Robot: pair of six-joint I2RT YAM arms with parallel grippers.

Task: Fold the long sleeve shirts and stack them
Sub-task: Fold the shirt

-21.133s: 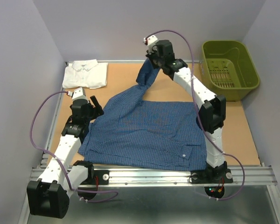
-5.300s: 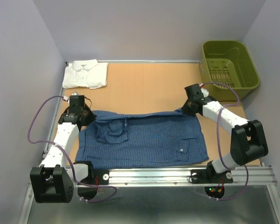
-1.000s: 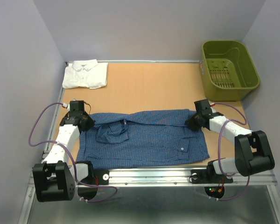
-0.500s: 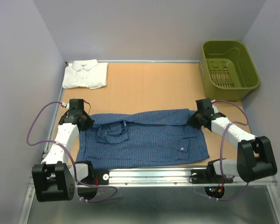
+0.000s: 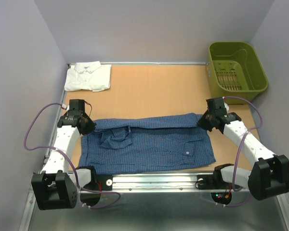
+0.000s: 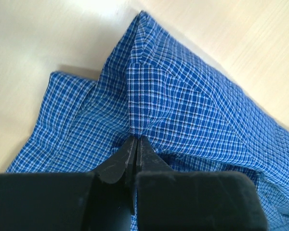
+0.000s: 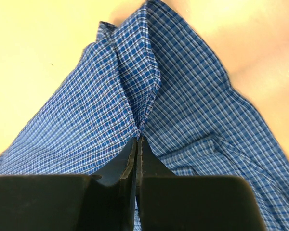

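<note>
The dark blue checked shirt (image 5: 149,142) lies folded in a wide band near the front of the table. My left gripper (image 5: 88,125) is shut on its far left corner, and the cloth (image 6: 164,101) rises in a pinched ridge from the closed tips (image 6: 136,138). My right gripper (image 5: 203,122) is shut on the far right corner, where the fabric (image 7: 149,86) bunches into the closed tips (image 7: 137,138). The white shirt (image 5: 88,77) lies folded at the far left corner of the table.
An olive-green plastic basket (image 5: 237,72) stands at the far right. Bare wooden tabletop (image 5: 154,91) stretches between the white shirt and the basket. A metal rail (image 5: 154,180) runs along the near edge by the arm bases.
My right gripper has closed on the shirt's far right corner and moved well to the right and toward the near edge. The left gripper has closed on its corner and shifted a little toward the near edge.
</note>
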